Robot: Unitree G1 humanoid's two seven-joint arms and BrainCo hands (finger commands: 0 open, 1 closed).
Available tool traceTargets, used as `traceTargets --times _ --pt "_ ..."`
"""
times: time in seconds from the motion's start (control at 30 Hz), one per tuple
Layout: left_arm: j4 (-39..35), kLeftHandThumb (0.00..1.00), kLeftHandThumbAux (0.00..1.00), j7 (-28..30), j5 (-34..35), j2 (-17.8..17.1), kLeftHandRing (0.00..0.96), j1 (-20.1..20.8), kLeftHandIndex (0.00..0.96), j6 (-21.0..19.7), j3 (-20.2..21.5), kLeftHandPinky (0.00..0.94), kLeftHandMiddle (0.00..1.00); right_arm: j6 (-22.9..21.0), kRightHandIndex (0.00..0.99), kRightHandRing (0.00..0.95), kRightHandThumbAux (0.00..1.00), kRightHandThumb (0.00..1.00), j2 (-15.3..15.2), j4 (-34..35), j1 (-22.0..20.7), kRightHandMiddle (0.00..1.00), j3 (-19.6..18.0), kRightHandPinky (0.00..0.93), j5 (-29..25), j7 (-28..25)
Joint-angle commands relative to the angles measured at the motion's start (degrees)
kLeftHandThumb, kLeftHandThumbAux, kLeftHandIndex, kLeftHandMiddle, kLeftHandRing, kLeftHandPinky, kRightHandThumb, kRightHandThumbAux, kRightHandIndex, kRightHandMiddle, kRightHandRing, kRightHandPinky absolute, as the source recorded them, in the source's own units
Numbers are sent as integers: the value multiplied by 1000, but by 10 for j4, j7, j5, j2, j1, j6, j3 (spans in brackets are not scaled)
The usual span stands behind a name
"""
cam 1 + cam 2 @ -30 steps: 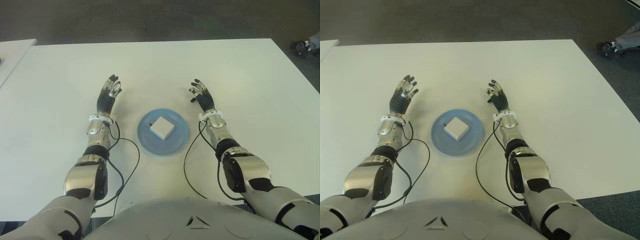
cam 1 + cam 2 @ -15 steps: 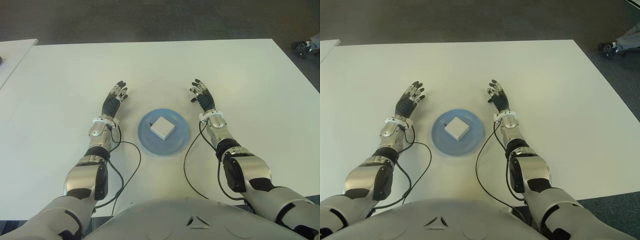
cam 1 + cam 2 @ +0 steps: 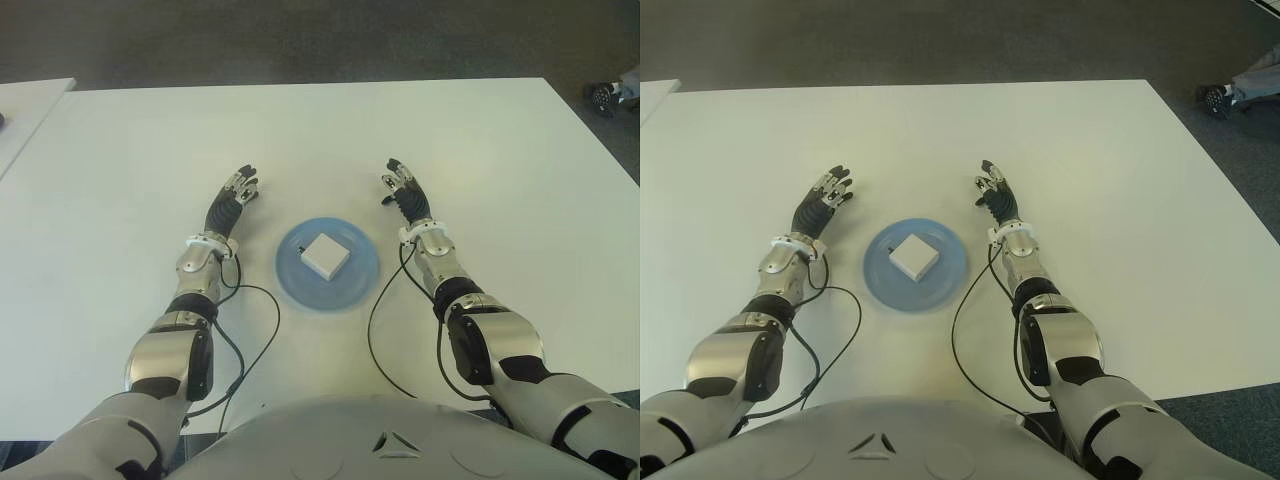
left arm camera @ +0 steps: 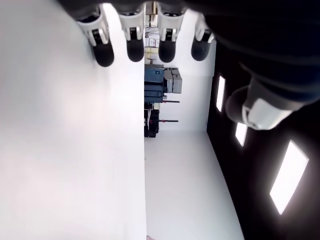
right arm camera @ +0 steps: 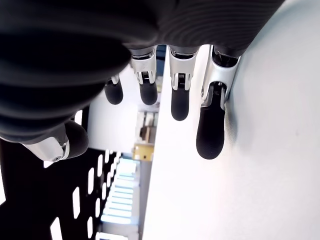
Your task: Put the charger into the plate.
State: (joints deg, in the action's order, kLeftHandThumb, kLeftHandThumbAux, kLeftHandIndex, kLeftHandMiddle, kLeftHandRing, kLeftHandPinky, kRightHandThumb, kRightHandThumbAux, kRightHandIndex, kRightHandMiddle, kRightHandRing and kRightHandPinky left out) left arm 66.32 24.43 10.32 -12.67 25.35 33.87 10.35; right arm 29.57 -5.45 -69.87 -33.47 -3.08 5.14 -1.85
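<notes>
White charger (image 3: 326, 255) lying inside the blue plate (image 3: 296, 283) on the table (image 3: 480, 150); left hand (image 3: 228, 206) and right hand (image 3: 404, 196) flank the plate, fingers extended and empty; placement appears complete, nothing evidently left

White table (image 3: 300, 130), blue plate (image 3: 358, 280) near its middle, black cables (image 3: 262, 320) trailing on it

white charger (image 3: 326, 256), light blue plate (image 3: 292, 278), white table (image 3: 120, 160), black-and-silver left hand (image 3: 232, 199) and right hand (image 3: 402, 189)
</notes>
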Motion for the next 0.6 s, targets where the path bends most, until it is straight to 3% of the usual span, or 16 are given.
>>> traceTargets --times 0.03,0.23,0.6 --pt "21 29 463 1 -17 2 0 -17 0 -18 -5 0 0 -59 0 129 400 5 5 -43 65 85 8 22 9 -6" --pt "24 26 460 -13 -32 3 0 -21 0 -9 -11 0 0 -55 0 132 408 2 5 -41 68 91 9 32 7 -5" --pt "5 11 473 -55 -57 19 0 -29 0 49 -20 0 0 -53 0 107 422 11 1 -40 71 73 11 54 9 -6"
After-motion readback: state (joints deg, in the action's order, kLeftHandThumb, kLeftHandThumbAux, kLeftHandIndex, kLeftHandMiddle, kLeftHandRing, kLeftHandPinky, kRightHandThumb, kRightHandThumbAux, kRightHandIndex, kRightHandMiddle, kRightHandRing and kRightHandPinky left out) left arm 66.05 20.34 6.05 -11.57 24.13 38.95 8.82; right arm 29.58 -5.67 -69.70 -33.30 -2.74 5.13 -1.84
